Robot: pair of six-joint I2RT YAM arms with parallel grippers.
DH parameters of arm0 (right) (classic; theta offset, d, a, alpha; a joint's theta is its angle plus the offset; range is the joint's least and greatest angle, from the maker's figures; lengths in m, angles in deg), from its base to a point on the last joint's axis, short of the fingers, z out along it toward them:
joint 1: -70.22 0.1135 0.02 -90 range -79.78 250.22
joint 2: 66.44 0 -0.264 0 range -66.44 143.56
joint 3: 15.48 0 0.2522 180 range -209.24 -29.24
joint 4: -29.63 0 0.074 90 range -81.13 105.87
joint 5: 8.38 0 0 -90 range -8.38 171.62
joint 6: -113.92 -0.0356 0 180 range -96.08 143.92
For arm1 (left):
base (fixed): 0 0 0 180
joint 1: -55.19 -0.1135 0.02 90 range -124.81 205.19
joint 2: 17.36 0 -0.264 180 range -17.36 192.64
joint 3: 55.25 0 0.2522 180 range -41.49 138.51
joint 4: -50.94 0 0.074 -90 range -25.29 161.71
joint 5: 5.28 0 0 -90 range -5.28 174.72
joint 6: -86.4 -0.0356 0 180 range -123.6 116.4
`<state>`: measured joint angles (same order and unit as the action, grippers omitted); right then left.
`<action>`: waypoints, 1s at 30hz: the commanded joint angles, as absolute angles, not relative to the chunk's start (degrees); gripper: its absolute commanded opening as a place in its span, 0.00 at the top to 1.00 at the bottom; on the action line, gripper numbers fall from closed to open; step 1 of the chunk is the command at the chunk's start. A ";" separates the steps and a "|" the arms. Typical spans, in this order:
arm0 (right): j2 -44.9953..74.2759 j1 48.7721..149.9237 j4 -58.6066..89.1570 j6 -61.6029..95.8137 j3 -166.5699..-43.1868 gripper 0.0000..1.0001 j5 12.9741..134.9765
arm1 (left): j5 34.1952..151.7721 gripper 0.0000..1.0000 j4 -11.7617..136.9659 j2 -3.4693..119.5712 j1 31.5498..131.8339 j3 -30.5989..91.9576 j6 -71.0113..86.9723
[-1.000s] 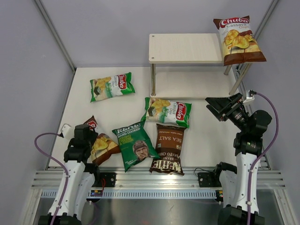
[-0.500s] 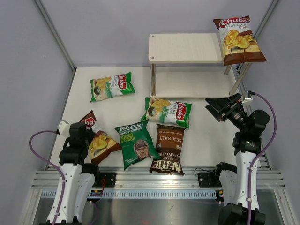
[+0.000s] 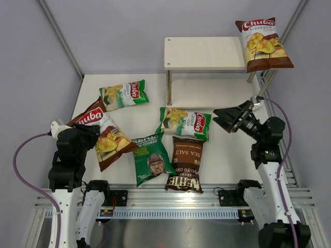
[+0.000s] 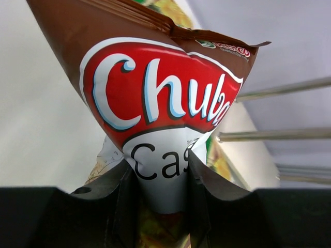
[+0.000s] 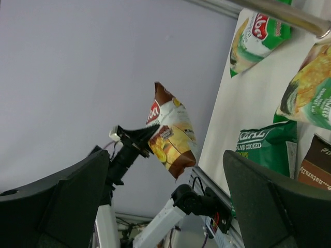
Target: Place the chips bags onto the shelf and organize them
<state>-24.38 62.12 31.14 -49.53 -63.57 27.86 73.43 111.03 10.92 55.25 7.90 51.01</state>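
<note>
My left gripper [image 3: 85, 136] is shut on the top of a brown-and-white Chuba bag [image 3: 105, 138] and holds it lifted above the table's left side. The left wrist view shows the bag [image 4: 160, 98] pinched between the fingers [image 4: 121, 196]. My right gripper [image 3: 223, 118] is open and empty in front of the shelf [image 3: 204, 53], facing left. A second brown Chuba bag [image 3: 264, 44] stands on the top board's right end. On the table lie two green Chuba bags [image 3: 124, 94] [image 3: 185, 123], the REAL bag [image 3: 151, 160] and the Kettle bag [image 3: 185, 163].
The shelf's lower board [image 3: 212, 93] sits behind its metal legs [image 3: 168, 88]. Grey walls close in the table on the left, back and right. The right wrist view shows the lifted bag [image 5: 170, 137], a green Chuba [image 5: 256, 39] and the REAL bag [image 5: 266, 144].
My left gripper has lifted the brown Chuba bag off the table and swung it up and back. My right gripper has moved left and slightly forward, still open.
</note>
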 commanded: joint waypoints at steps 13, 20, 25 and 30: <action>-9.52 127.93 59.18 -25.32 -61.94 0.04 77.65 | 85.97 0.95 85.80 15.70 62.66 15.90 75.74; 2.80 142.19 71.33 -13.09 -67.10 0.05 91.80 | 80.94 0.96 85.80 11.66 64.25 16.26 83.49; 9.13 144.40 75.28 -6.85 -72.48 0.04 95.32 | 78.49 0.96 91.23 7.70 64.25 16.52 85.96; 13.01 144.40 79.59 -4.21 -76.60 0.03 95.15 | 80.41 0.95 95.38 5.94 64.25 17.57 87.19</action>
<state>11.69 143.96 71.97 -9.55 -72.84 91.42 80.80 96.45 6.92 64.01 14.85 83.82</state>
